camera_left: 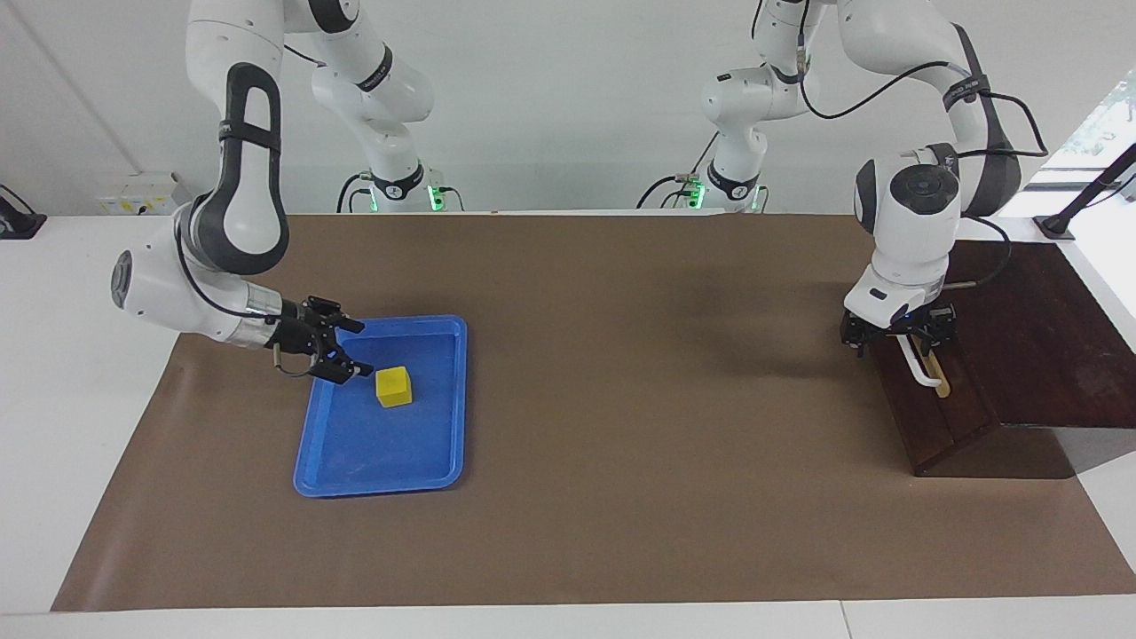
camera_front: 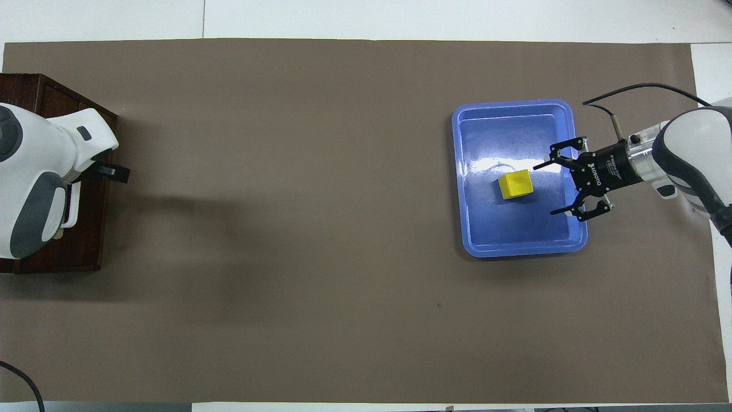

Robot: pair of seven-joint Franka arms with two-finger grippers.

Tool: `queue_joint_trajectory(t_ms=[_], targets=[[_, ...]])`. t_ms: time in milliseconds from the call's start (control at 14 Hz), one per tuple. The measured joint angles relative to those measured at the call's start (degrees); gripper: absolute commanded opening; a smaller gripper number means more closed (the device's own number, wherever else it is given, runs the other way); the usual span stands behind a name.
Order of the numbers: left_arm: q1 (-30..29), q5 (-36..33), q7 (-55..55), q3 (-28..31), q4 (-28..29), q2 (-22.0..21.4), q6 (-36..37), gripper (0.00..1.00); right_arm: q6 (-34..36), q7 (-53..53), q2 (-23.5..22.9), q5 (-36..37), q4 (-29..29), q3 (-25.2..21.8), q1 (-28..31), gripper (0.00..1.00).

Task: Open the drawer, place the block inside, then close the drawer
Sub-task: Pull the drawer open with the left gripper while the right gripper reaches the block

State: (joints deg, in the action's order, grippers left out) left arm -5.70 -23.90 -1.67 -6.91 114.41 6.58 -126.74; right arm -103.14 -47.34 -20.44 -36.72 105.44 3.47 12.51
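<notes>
A white table carries a wide brown mat under a plain white wall, with the two arms' bases at the robots' edge. Toward the right arm's end of the mat lies a blue tray, and the block, a small yellow cube, sits on the tray floor near its middle, touching nothing else. The right gripper hangs low over the edge of the tray, pointing sideways at the block, its fingers spread wide with nothing between them; the block lies just beside the fingertips, apart from them. At the left arm's end stands a dark wooden cabinet, and the drawer in its front is shut, its face flush with the cabinet. The white bar handle on its tan strip shows only in part beneath the left arm's wrist. The left gripper is down at the upper part of that handle, fingers spread; whether they touch the bar cannot be made out, since the wrist hides the contact in both views.
</notes>
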Motion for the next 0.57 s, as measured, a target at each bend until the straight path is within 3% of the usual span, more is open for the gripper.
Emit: queue_joint_trajectory(t_ms=[214, 571], targets=[[-0.41, 0.00, -0.03, -0.16, 1.49, 0.04, -2.42, 1.00, -1.06, -0.64, -2.78, -2.47, -0.86, 0.02, -0.04, 1.00], [-0.55, -0.12, -0.02, -0.46, 4.21, 0.19, -4.26, 1.00, -5.27, -1.35, -3.70, -3.10, -0.89, 0.53, -0.48, 1.00]])
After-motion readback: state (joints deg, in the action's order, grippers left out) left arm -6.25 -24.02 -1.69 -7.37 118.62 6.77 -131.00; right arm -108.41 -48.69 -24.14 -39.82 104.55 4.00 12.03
